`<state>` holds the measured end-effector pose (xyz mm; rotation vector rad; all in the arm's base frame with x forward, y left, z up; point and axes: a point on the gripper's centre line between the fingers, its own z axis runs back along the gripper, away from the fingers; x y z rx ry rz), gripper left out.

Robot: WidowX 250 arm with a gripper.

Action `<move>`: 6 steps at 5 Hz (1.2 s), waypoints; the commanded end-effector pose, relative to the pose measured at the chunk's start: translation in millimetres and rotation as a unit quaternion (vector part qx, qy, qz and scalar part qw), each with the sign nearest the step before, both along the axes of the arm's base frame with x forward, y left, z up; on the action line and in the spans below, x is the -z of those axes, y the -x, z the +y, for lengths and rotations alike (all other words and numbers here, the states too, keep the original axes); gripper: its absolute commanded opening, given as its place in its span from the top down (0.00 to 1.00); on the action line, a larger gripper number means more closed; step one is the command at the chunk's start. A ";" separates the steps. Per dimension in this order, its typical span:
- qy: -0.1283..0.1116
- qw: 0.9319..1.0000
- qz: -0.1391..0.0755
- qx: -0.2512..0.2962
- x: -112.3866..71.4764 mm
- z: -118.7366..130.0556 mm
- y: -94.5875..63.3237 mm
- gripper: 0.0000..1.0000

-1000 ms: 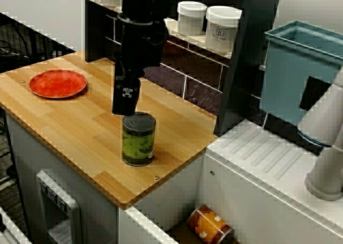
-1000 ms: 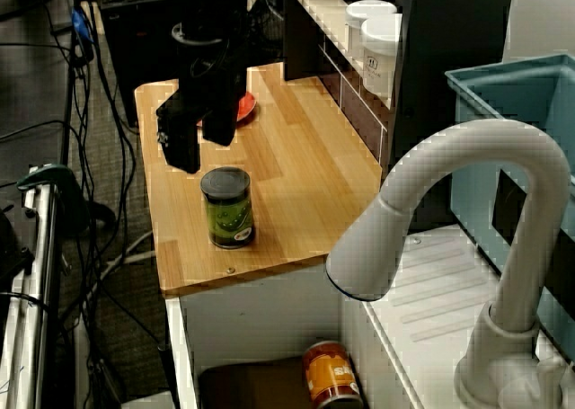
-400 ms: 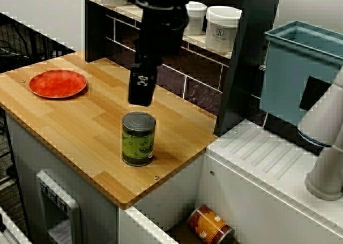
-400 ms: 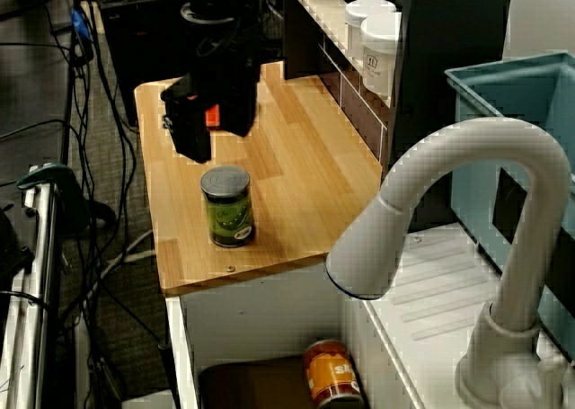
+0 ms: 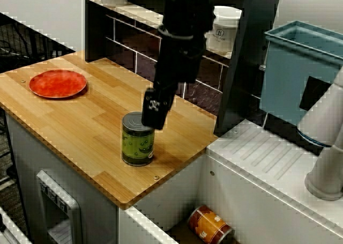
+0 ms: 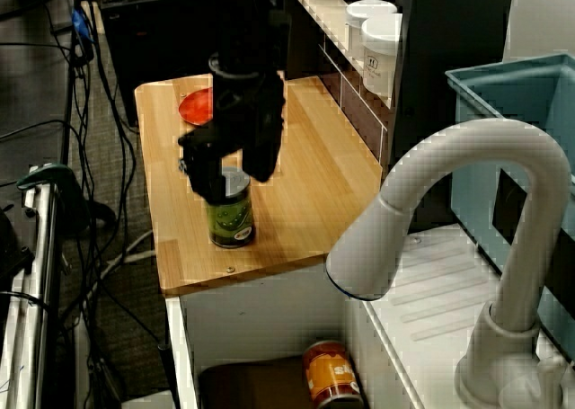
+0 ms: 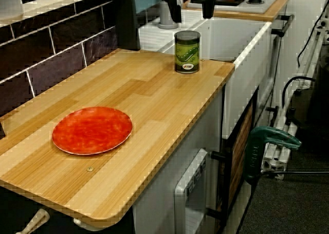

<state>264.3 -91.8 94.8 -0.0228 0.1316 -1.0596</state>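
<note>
A green-labelled tin can (image 5: 138,143) stands upright near the front corner of the wooden counter (image 5: 80,123). My black gripper (image 5: 155,115) hangs directly over its lid. In the view from over the tap, the gripper (image 6: 232,177) is open, with one finger on each side of the can (image 6: 230,218) at lid height. The view along the counter shows the gripper (image 7: 190,17) with its tips just above the can (image 7: 187,52), not touching it. Nothing is held.
A red plate (image 5: 58,83) lies at the counter's far left, also seen in the view along the counter (image 7: 92,130). White jars (image 5: 224,27) sit on the dark shelf behind. An orange can (image 5: 210,223) lies in the sink, beside a white tap (image 6: 449,175) and a blue bin (image 5: 300,67).
The gripper has moved from the plate side of the can toward the sink, rising briefly and then dropping over the can's lid. The can and plate have not moved.
</note>
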 end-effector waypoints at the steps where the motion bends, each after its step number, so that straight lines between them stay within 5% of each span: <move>1: 0.030 0.999 -0.013 0.024 14.5 1.0 2.4 0.00; 2: 0.070 0.992 0.012 0.102 17.6 -1.0 2.6 0.00; 3: 0.067 0.990 0.018 0.122 22.5 0.9 8.3 0.00; 5: 0.100 0.979 0.051 0.172 31.3 28.4 7.9 0.00; 6: 0.104 0.980 0.046 0.163 27.8 51.3 8.4 0.00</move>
